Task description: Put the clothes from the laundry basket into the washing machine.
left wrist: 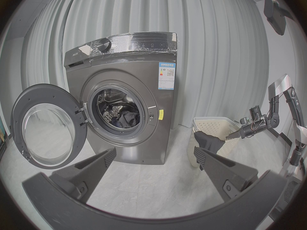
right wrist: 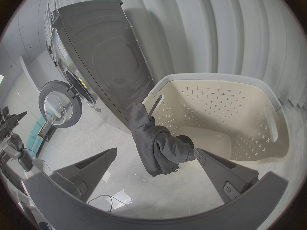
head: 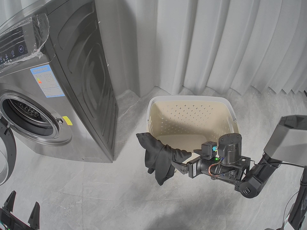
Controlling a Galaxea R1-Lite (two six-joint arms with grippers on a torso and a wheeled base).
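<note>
1. Where the pale floor (head: 96,189) meets the pleated white curtain (head: 208,32), we see the grey washing machine (head: 80,90) standing to the robot's left, its front turned toward the left arm.
2. We find its round door (left wrist: 48,125) swung fully open to the side, so the drum is exposed, and a few dark clothes (left wrist: 124,118) already lie inside the drum.
3. We see the laundry basket (head: 192,99), cream inside with a paler rim, on the floor just beside the machine's side panel, in front of the curtain.
4. We note one dark garment (head: 158,158) at the basket's near corner, on the machine's side. It hangs bunched outside the wall with one end standing up by the rim. In the left wrist view it looks draped over that rim, though we cannot tell for sure.
5. We see the right jaws spread wide and released, reaching in from the robot's right. The tip of one finger (right wrist: 220,171) touches the bunched garment and the other finger stands well apart from it.
6. We see the left jaws also parted and gripping nothing, low at the robot's left and facing the open drum.
</note>
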